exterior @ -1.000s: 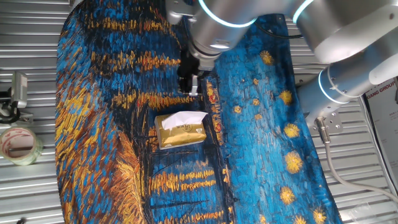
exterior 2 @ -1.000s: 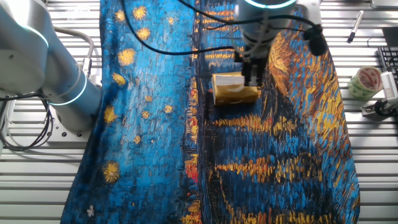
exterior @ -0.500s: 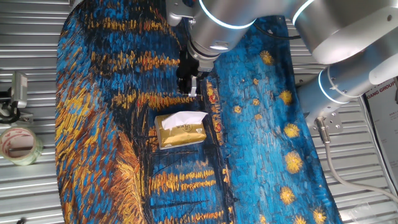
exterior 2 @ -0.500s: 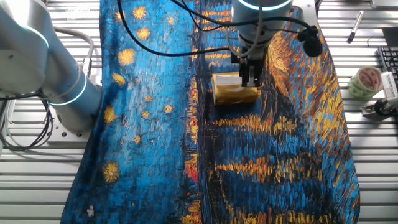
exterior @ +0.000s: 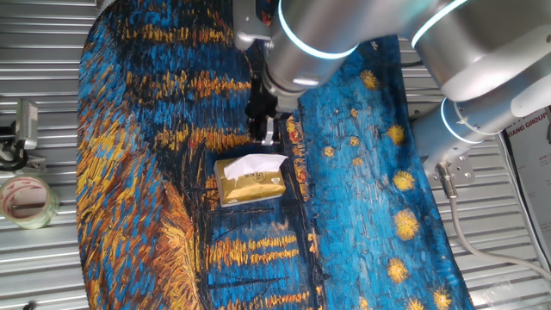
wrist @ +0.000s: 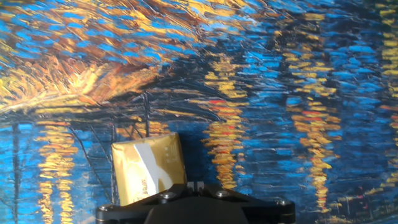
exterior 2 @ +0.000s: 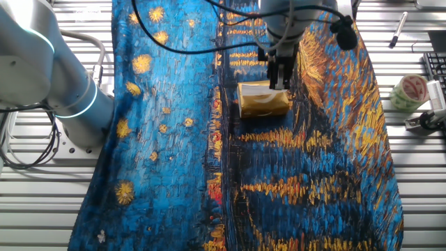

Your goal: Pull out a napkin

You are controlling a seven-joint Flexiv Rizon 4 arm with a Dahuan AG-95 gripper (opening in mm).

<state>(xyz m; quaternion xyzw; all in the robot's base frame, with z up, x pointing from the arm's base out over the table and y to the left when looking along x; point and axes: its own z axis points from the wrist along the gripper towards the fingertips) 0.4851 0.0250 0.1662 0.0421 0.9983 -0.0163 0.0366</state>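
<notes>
In one fixed view, the napkin [exterior: 256, 164] is seen at frame centre, poking from the gold pack [exterior: 250, 182]; the gripper [exterior: 263, 132] is held just above it, nothing grasped, presumably lined up for a pinch. In the other fixed view, the opening cannot be judged. In the hand view, the pack is seen lower left.
</notes>
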